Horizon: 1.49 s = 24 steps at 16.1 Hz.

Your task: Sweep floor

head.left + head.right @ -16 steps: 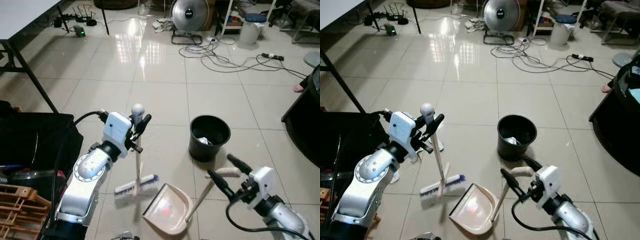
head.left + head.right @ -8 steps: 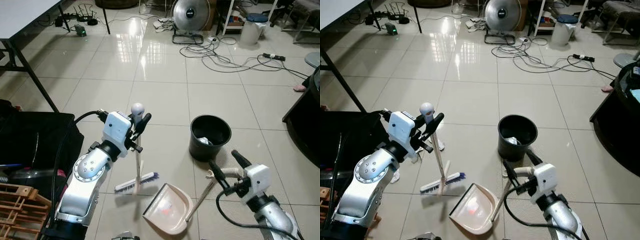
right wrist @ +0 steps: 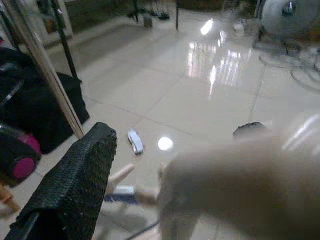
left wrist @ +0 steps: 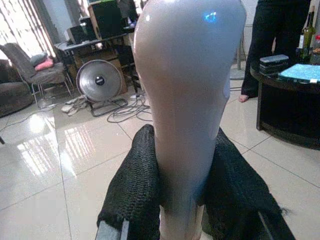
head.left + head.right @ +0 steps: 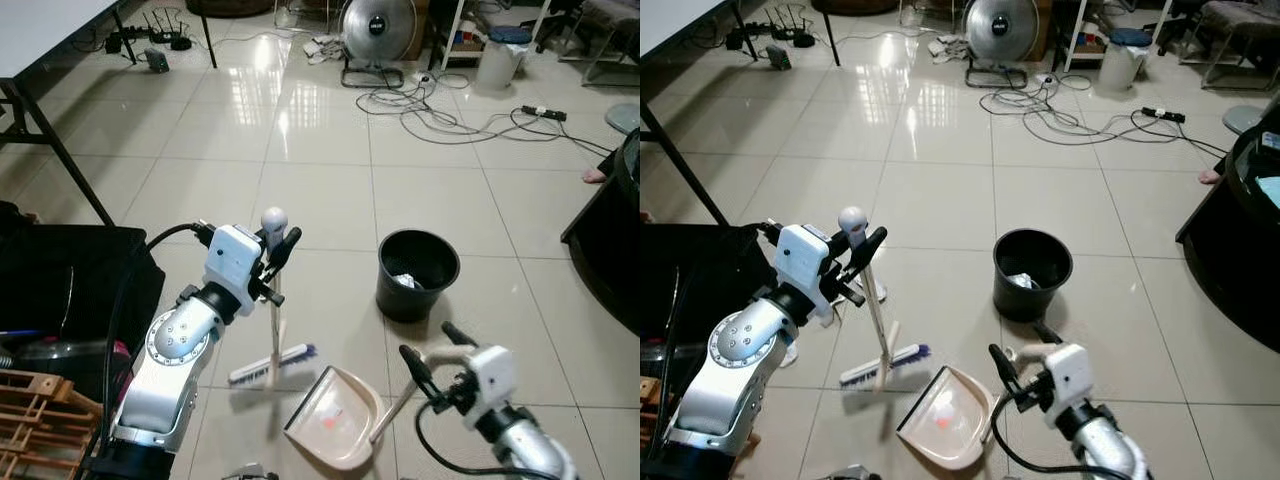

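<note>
— Why do you hold the two tools like this?

— My left gripper (image 5: 277,243) is pressed together on the pale, round-topped handle of the small broom with white and blue bristles (image 5: 272,366). In the left wrist view the two black fingers (image 4: 131,190) squeeze the handle from both sides. I grip it at the very top, I think, so that the brush head reaches the glossy beige tiled floor (image 5: 300,150) while I stand. My right gripper (image 5: 430,358), at the lower right of the frame, has its fingers on either side of the white end of the long handle of the pale pink plastic dustpan (image 5: 335,416). Whether they press it fully, I cannot tell; the right wrist view is blurred.

— And where is the dustpan relative to the broom?

— The pan lies on the floor at the lower centre, just right of the brush head and a little below it in the frame, near but apart. Its open mouth seems to face the bristles. I judge this is so that the broom can push dirt into it.

— And the round black plastic bin (image 5: 418,274)?

— Right of centre, above the dustpan, ready for emptying.
</note>
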Tool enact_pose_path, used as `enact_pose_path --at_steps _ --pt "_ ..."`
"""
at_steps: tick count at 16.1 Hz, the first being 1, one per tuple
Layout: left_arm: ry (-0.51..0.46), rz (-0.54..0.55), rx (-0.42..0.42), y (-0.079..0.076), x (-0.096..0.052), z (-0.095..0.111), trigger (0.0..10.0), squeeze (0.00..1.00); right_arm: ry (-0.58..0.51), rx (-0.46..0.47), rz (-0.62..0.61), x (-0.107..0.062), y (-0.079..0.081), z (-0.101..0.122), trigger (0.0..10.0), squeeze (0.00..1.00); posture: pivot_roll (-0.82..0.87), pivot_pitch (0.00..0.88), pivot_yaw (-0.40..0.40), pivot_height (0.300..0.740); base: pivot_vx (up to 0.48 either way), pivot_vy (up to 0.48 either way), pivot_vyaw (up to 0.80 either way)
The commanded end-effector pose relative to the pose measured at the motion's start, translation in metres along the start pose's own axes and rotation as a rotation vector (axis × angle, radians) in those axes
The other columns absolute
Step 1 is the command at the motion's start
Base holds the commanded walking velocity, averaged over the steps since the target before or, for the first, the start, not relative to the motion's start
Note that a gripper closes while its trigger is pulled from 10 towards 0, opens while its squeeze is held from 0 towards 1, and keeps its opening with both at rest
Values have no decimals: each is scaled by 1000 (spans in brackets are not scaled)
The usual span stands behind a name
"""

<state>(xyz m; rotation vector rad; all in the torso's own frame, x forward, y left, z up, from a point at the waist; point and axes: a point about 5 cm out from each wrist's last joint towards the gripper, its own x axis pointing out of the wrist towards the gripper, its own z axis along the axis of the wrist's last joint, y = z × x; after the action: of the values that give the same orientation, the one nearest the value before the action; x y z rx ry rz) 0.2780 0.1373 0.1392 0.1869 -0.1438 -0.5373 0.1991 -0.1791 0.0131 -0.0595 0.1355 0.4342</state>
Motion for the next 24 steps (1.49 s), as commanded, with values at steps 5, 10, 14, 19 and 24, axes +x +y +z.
enact_pose_path --at_steps 5,10,14,19,24 --pt "-27 9 25 3 -2 4 10000 0 24 20 -40 3 0 -8 10000 0 83 63 25 740 0 0 0" --pt "-36 13 27 2 -1 7 10000 0 5 9 -69 9 -9 -9 0 0 83 63 23 740 0 0 0" --pt "-38 12 28 1 -1 7 10000 0 -5 19 -81 9 -8 -9 0 0 88 61 27 740 0 0 0" --pt "-40 13 30 1 1 9 10000 0 -12 15 -87 11 -16 -6 0 0 90 66 23 740 0 0 0" --pt "-36 14 30 1 0 8 10000 0 -20 7 -102 13 -28 -1 0 0 90 68 21 740 0 0 0"
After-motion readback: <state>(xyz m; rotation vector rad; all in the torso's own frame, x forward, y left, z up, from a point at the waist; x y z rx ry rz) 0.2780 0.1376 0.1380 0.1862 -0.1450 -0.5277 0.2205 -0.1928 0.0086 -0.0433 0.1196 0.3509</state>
